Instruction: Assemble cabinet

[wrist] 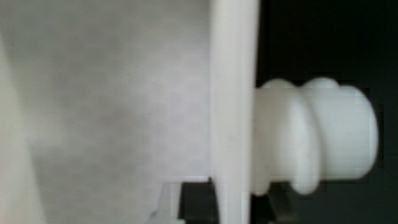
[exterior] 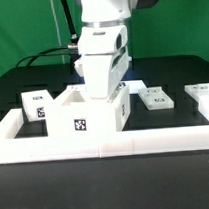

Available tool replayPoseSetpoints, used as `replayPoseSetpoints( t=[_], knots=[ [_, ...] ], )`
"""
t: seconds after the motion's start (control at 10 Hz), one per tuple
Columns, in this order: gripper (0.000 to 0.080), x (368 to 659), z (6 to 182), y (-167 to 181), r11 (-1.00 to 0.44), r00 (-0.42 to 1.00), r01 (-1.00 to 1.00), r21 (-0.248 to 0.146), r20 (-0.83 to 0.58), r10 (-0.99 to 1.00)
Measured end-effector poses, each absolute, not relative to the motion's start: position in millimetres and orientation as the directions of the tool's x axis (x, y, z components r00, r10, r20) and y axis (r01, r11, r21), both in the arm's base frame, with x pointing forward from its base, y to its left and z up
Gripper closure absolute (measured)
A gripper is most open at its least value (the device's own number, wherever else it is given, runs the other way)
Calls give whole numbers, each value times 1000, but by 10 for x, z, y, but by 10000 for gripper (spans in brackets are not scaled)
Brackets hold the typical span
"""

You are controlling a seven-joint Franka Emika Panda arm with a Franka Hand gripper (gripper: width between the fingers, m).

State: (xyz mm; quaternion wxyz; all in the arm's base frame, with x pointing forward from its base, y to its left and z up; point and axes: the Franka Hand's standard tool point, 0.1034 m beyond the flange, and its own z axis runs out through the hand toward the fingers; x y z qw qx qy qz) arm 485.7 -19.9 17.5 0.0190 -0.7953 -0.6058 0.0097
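Observation:
The cabinet's hollow white body (exterior: 82,122), with a tag on its front, stands just behind the front rail. My gripper (exterior: 98,91) reaches down into the body's open top from above. In the wrist view the gripper (wrist: 233,202) is shut on a thin white panel (wrist: 230,90) seen edge-on. One dark finger (wrist: 199,205) presses each face of the panel. A round white knob (wrist: 313,135) sticks out from one face of it. A broad white surface (wrist: 98,100) fills the other side. In the exterior view the arm hides the held panel.
A small tagged white block (exterior: 35,103) lies at the exterior view's left. Flat tagged panels lie at its right (exterior: 157,98) and far right (exterior: 200,91). A low white rail (exterior: 115,144) borders the black table along the front and sides.

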Motion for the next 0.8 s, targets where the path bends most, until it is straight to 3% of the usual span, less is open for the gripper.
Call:
replayPoseSetpoints(
  t=[0.6, 0.8],
  knots=[
    [762, 4868, 168, -189, -188, 188, 981, -36, 7, 982],
    [762, 4929, 162, -148, -62, 63, 998, -29, 21, 998]
  ],
)
